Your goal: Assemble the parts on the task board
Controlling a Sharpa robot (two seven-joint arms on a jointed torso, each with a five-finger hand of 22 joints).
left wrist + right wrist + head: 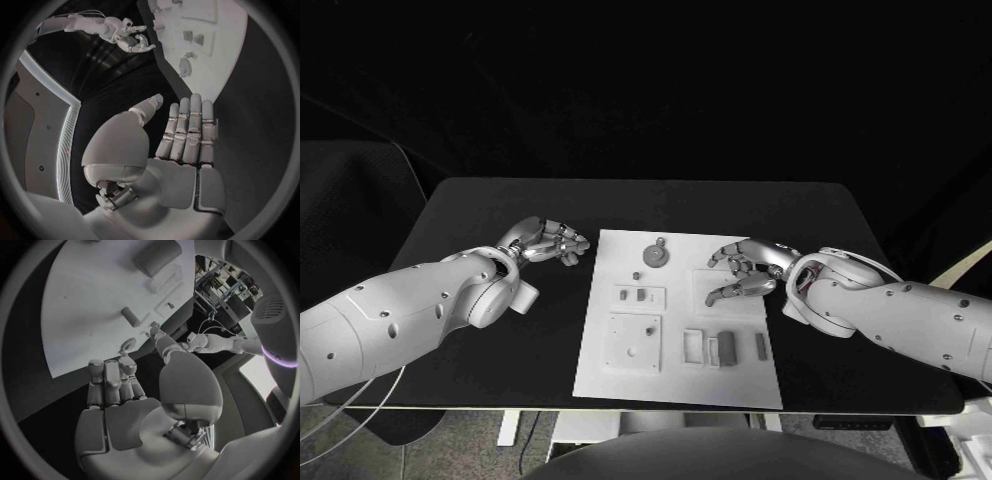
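Your task board (678,320) sits mid-frame on the bench (473,350). Left hand (548,241) hovers off its upper-left edge, right hand (747,268) over its upper-right edge, both loose, holding nothing.

One task board (620,375), white, on one black surface (488,205).

Two white arms, one silver hand each: left hand (547,241), right hand (747,268). Neither holds anything.

On the board, head view:
- One round grey part (655,256) near the far edge.
- Two small grey parts (633,296) side by side in one raised block.
- One square raised plate (633,343), nearer side.
- Two open white trays and a thick grey cylinder in a cluster; exact count uncertain, they overlap.
- One narrow dark part (762,346) just beside that cluster.
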